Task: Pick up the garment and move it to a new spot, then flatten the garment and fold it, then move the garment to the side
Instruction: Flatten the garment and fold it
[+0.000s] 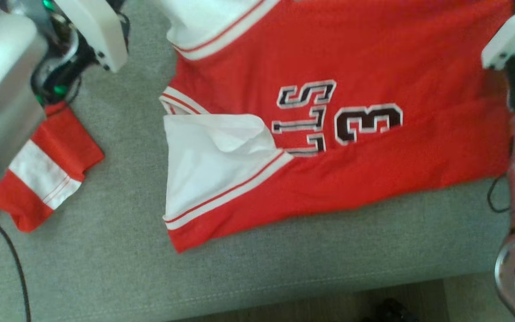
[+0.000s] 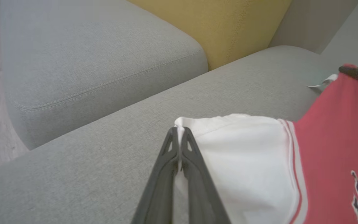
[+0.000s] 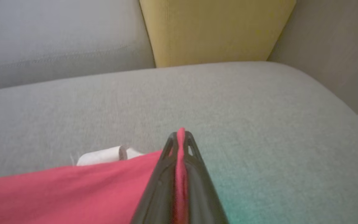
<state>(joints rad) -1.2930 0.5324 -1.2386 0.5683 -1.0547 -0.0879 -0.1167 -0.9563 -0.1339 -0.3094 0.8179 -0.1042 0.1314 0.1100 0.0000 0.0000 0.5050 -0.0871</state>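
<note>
The red jersey (image 1: 373, 156) lay across the grey sofa seat (image 1: 284, 259), number up, with a white panel turned over near the seat's front. The left end effector (image 2: 179, 132) pinched the jersey's white edge, fingers pressed together. The right end effector (image 3: 181, 133) clamped a red edge, and both faced the sofa's yellow cushion (image 3: 213, 31).

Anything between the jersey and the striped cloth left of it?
No. The head view shows bare grey cushion between the jersey and the cloth.
</note>
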